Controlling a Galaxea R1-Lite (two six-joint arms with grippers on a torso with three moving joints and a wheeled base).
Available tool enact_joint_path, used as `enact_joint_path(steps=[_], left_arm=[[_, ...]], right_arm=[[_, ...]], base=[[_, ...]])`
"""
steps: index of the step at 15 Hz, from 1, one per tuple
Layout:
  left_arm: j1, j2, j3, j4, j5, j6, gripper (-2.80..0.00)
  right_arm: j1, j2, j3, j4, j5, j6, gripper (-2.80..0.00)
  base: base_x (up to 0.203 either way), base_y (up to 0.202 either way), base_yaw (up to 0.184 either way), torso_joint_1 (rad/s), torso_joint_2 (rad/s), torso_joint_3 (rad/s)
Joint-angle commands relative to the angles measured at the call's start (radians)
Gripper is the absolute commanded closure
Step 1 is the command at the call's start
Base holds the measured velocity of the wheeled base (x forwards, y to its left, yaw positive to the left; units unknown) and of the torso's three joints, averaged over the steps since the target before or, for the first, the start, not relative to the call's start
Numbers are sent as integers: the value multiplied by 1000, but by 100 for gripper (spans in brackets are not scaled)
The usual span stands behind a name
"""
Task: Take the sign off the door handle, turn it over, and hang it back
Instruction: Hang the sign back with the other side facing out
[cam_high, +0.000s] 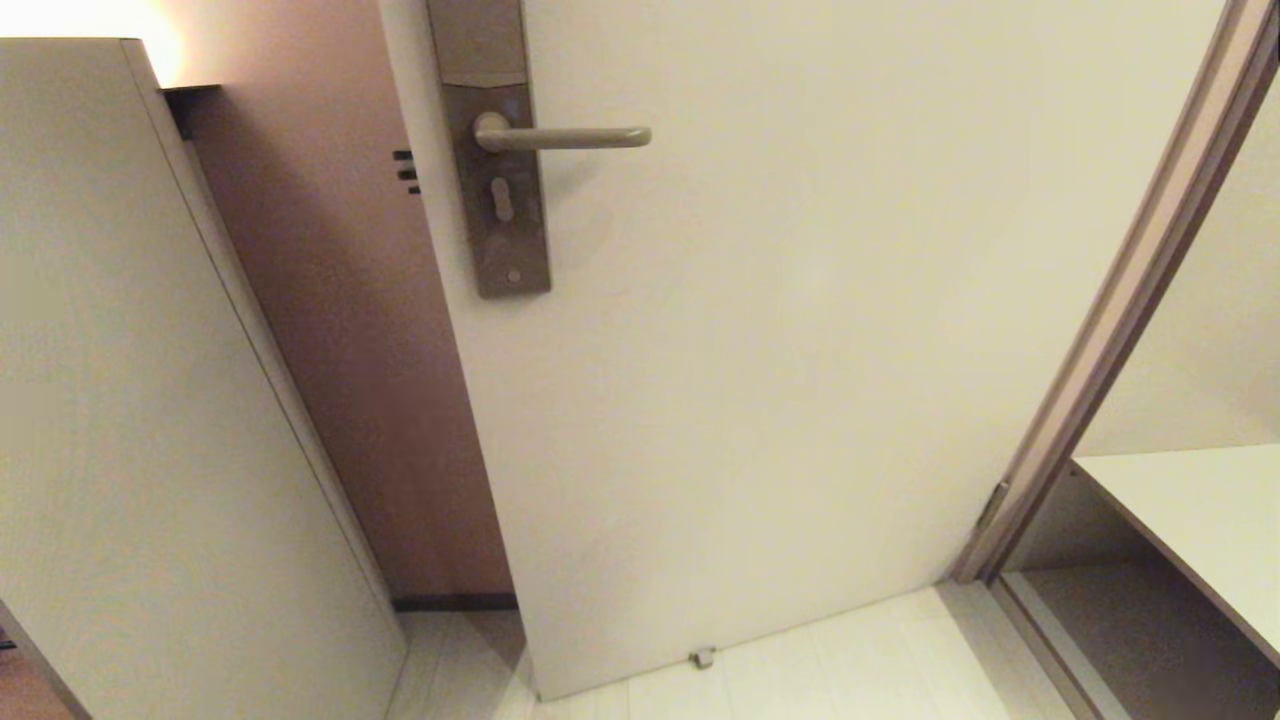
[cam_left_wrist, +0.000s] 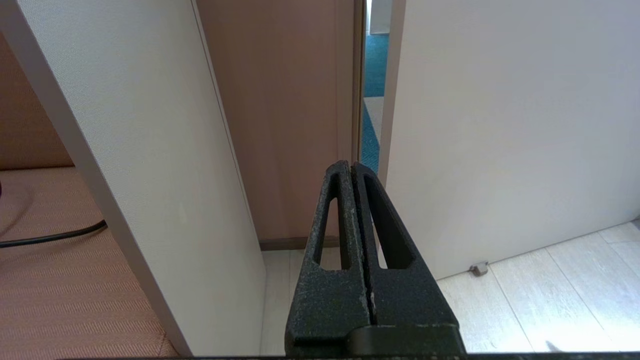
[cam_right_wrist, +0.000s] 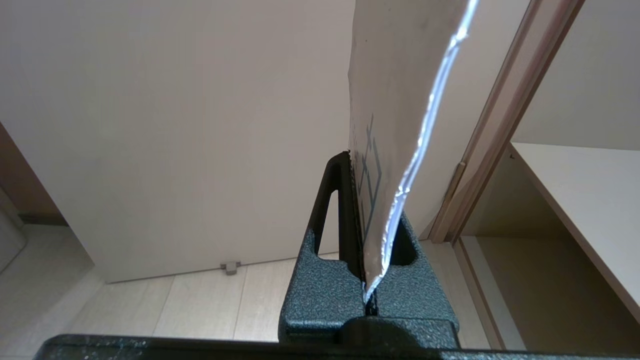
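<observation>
Sign (cam_right_wrist: 395, 100) is off the bare door handle (cam_high: 565, 138), pinched edge-on in our right gripper (cam_right_wrist: 367, 170); left gripper (cam_left_wrist: 352, 170) closed, empty. Next we must turn it, then hang.

Warm indoor light, all three feeds readable from my end.
Head view: bright glow at top left behind the cabinet (cam_high: 150, 350), rest evenly lit with a yellowish cast; door handle (cam_high: 560, 137) throws a soft shadow down-right on the door (cam_high: 800, 350); straight edges lean outward toward the frame sides, wide-lens distortion. Left wrist view is cooler, with a pale sheen on the floor (cam_left_wrist: 550, 310) at lower right. Right wrist view: hard white glare runs along the edge of the sign (cam_right_wrist: 395, 100), its near face shaded and print blurred. I see no motion blur.
</observation>
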Motion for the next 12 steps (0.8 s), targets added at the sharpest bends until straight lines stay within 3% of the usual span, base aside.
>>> enact_joint_path(steps=[1, 12], left_arm=[[0, 1, 0, 0, 0, 0, 0], [0, 1, 0, 0, 0, 0, 0]], right_arm=[[0, 0, 0, 0, 1, 0, 0], [0, 0, 0, 0, 1, 0, 0]], base=[[0, 0, 0, 0, 0, 0], [0, 0, 0, 0, 0, 0]])
